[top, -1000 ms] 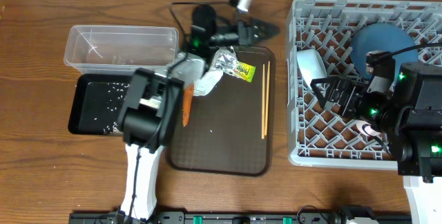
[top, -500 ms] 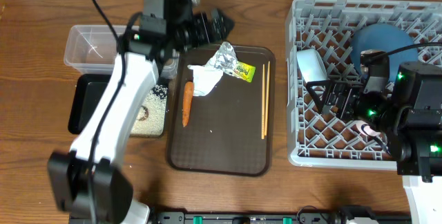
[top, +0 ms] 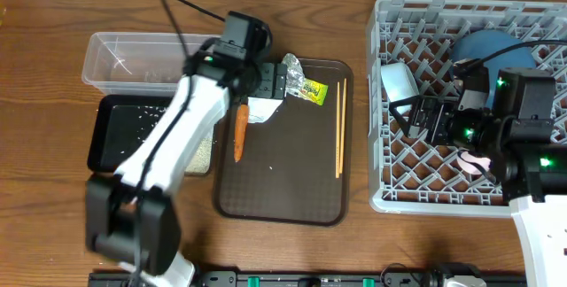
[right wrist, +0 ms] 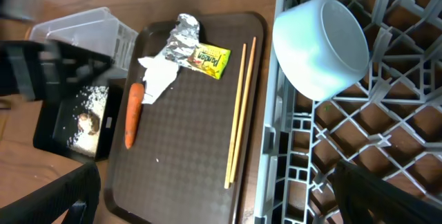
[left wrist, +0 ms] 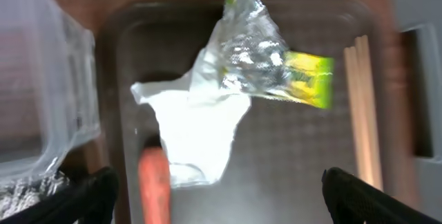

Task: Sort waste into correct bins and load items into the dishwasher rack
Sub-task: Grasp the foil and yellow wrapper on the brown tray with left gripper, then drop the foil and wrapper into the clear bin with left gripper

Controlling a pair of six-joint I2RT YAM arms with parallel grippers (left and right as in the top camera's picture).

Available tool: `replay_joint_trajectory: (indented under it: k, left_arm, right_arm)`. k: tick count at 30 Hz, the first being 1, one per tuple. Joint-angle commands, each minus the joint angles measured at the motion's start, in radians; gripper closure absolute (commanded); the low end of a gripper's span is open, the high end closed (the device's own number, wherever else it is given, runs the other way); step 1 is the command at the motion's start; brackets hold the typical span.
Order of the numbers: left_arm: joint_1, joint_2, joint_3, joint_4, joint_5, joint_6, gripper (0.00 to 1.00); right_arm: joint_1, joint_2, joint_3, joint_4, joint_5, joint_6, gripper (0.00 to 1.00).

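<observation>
My left gripper [top: 266, 81] is open and empty, just above the white napkin [left wrist: 200, 127] and crumpled foil [left wrist: 252, 48] at the back of the brown serving tray [top: 283, 190]. The yellow-green wrapper [left wrist: 307, 79] lies partly under the foil. The carrot [top: 239, 134] lies at the tray's left, the chopsticks [top: 339, 127] at its right. My right gripper [top: 416, 114] is open and empty over the grey rack [top: 390, 190], which holds the white bowl [right wrist: 321, 48], the blue bowl [top: 496, 48] and a pink cup [top: 478, 161].
The clear tub [top: 133, 57] stands at the back left. The black tray [top: 124, 132] in front of it holds rice grains and a brown food scrap [right wrist: 86, 120]. My left arm reaches across the black tray's right end.
My left arm swung left at the back of the table, then came down over the napkin and foil. My right gripper shifted slightly over the rack.
</observation>
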Motion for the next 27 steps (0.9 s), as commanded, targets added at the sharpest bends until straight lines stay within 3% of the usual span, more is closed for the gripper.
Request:
replay_joint_trajectory:
  k: [1,10,12,17,20,27]
  left_arm:
    - [-0.006,0.104,-0.018,0.050,-0.043,0.097,0.06]
    - [-0.009,0.291,-0.018,0.122,-0.139,0.111,0.08]
    - [-0.009,0.298,-0.018,0.122,-0.134,0.111,0.18]
    - [-0.010,0.282,-0.017,0.100,-0.131,0.138,0.75]
    - [-0.011,0.241,-0.013,0.053,-0.131,0.141,0.94]
    - [-0.011,0.032,-0.008,-0.031,-0.128,0.137,0.94]
  right_arm:
    - [0.024,0.013,0.014,-0.002,0.006,-0.016,0.01]
    - [0.024,0.023,0.014,-0.011,0.010,-0.017,0.01]
    - [0.024,0.023,0.014,-0.008,0.010,-0.017,0.01]
    - [0.024,0.023,0.014,-0.003,0.010,-0.016,0.01]
    - [0.024,0.023,0.014,-0.003,0.010,-0.017,0.01]
    - [0.024,0.023,0.014,0.007,0.010,-0.017,0.01]
